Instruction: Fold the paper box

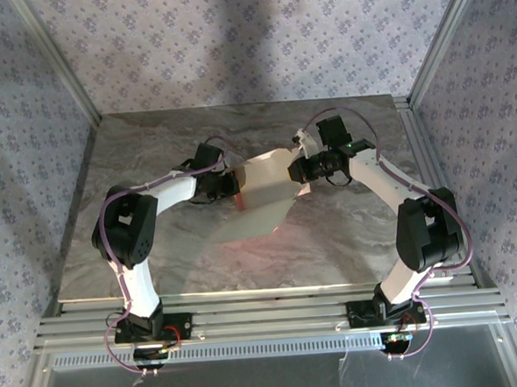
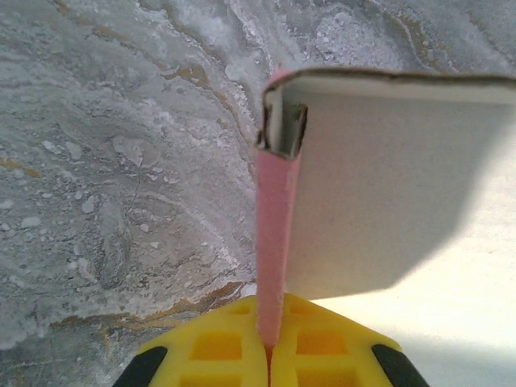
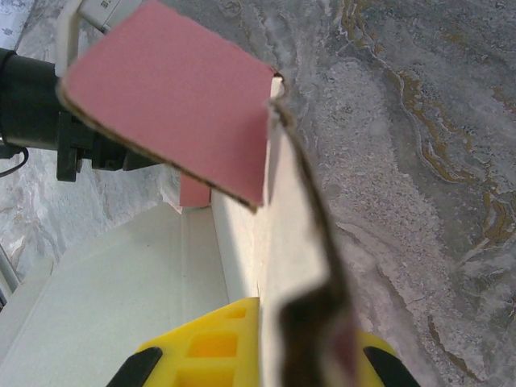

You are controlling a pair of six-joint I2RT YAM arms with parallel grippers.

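Cardboard spans the gap between the two arms. The paper box (image 1: 265, 191) sits at the centre of the top view and appears raised off the marbled grey bench (image 1: 157, 252), its pale reverse facing up and a faint pink tint cast on the stone below. The left pincer (image 1: 229, 184) clamps the edge toward the left of the frame and the right pincer (image 1: 303, 168) the opposite edge. The sheet's long axis therefore runs roughly across the frame from one pincer to the other, with each arm equally near its own end. In the left wrist view the left pincer (image 2: 268, 355) is closed tight on a pink strip seen edge-on, rising up the frame from between the yellow fingers (image 2: 214, 348). From that strip the paper box (image 2: 387, 185) turns at a crease toward the right of the frame, a matte whitish panel with a raw brown cut edge at the corner. In the right wrist view the right pincer (image 3: 262, 355) is likewise closed on a thin upright wall of the paper box (image 3: 278, 242) running up the middle. A pink flap (image 3: 169, 105) tilts across the upper left, and a pale creased panel spreads across the lower left. The board looks thin, stiff and pre-scored, so the coming fold probably hinges along those creases, across the line between the pincers.
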